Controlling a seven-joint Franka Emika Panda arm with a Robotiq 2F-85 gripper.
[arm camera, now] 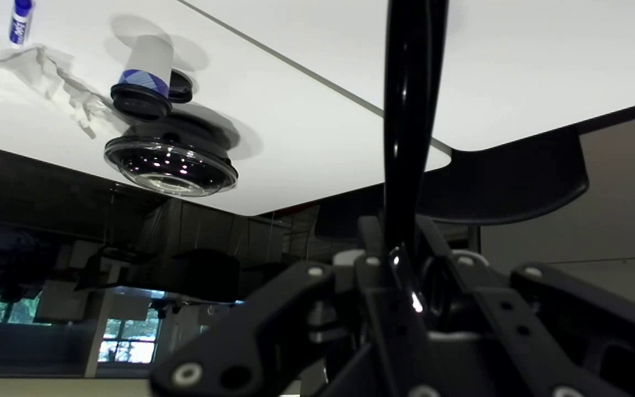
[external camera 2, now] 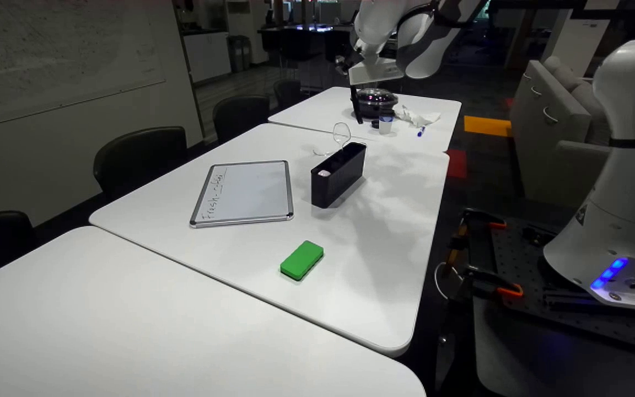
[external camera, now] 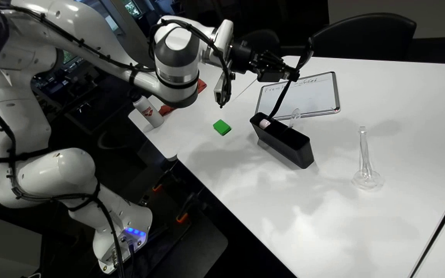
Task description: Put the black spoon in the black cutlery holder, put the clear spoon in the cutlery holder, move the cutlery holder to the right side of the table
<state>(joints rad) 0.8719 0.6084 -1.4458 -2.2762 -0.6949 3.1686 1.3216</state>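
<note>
Black is the colour in play: the pincer pinches the black spoon just under its bowl, bowl up, handle down. Step one of three, by my read, and it isn't home: in an exterior view the handle hangs with clear air between it and the black cutlery holder. Squarely over the opening? Can't tell. Next move calls for lining that handle up over the holder, holding it steep, lowering it past the rim, then letting go. Long handle, narrow slot, so a nudge could tip the holder, I'd guess!

And there's company inside the holder: a pale rounded thing at one end, plus a clear round-headed piece rising towards the other, seemingly standing in it. Between those two looks the likeliest landing spot. The clear spoon lies on the desk, off the holder's end opposite the pale rounded thing, well apart and faint; it should be next up. A whiteboard sits just beside the holder, a green block off its pale end, both possible snags when the holder gets shoved along. Well beyond the holder, on the neighbouring desk: a paper cup and a lidded black dish.
</note>
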